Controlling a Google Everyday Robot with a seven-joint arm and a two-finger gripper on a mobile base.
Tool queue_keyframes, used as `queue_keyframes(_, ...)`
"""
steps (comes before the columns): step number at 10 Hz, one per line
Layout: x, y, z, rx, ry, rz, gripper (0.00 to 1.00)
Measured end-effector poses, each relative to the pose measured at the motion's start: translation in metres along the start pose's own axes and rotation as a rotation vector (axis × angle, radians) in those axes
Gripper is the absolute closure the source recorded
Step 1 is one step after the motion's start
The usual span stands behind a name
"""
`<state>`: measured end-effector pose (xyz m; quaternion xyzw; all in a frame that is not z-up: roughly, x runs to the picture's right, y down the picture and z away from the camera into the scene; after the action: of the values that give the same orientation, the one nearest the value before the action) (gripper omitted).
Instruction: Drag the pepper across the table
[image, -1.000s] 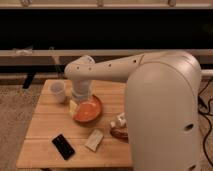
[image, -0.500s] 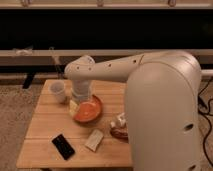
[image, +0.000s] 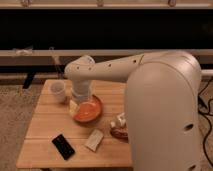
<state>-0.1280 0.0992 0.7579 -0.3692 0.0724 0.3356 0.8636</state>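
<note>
I see the pepper (image: 119, 133) near the table's (image: 45, 125) front right edge, well away from my claw (image: 76, 103), off to its right in view. The claw is well above the bowl's (image: 93, 116) left rim. Apart or together, I can't tell.

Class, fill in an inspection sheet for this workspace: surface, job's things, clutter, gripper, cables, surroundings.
Surface: low table of light wooden planks.
Job's things: small dark red-brown pepper near the right edge, partly hidden.
Clutter: orange bowl, white cup, black flat slab, beige flat packet, white labelled bottle.
Gripper: gripper over the bowl's left rim, away from the pepper.
Cables: dark cable on the right floor.
Surroundings: beige carpet.
</note>
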Motion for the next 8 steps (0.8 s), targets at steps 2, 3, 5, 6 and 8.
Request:
queue_keyframes(2, 0.0, 0.0, 0.0, 0.0, 0.0, 0.0, 0.2)
queue_keyframes(3, 0.0, 0.0, 0.0, 0.001, 0.001, -0.001, 0.2)
queue_keyframes(5, 0.009, 0.003, 0.002, 0.036, 0.011, -0.028, 0.2)
queue_keyframes(6, 0.017, 0.009, 0.005, 0.051, 0.021, -0.041, 0.2)
queue_keyframes(8, 0.053, 0.011, 0.016, 0.086, 0.055, -0.047, 0.2)
